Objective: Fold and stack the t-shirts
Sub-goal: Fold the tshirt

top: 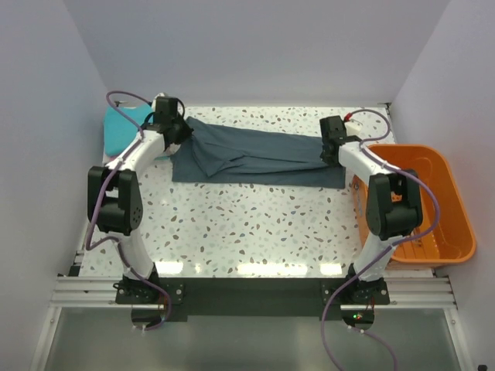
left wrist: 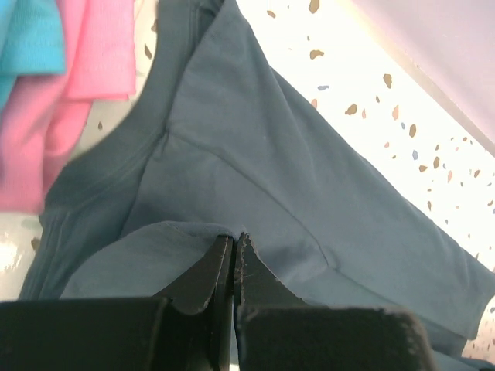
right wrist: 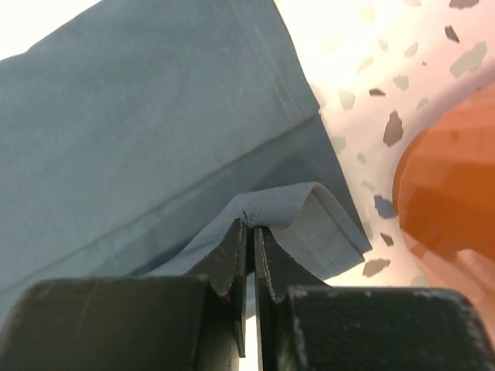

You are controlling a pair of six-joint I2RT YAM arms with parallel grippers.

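Three shirts: one grey shirt (top: 255, 158) lies across the far worktop (top: 247, 224), with one turquoise shirt (left wrist: 31, 35) and one pink shirt (left wrist: 93, 54) beside its left end. The left pincer (left wrist: 233, 241) and right pincer (right wrist: 251, 226) each pinch its cloth. One bin (top: 447, 182) stands at the right.

The left arm (top: 139, 151) and right arm (top: 356, 159) share white links, bulky black joint housings, looping pale purple cables (top: 124, 95), and matte black wedge-shaped fingers (left wrist: 203, 274).

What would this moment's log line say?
left pincer: shut on grey shirt | right pincer: shut on grey shirt | fold: unfinished
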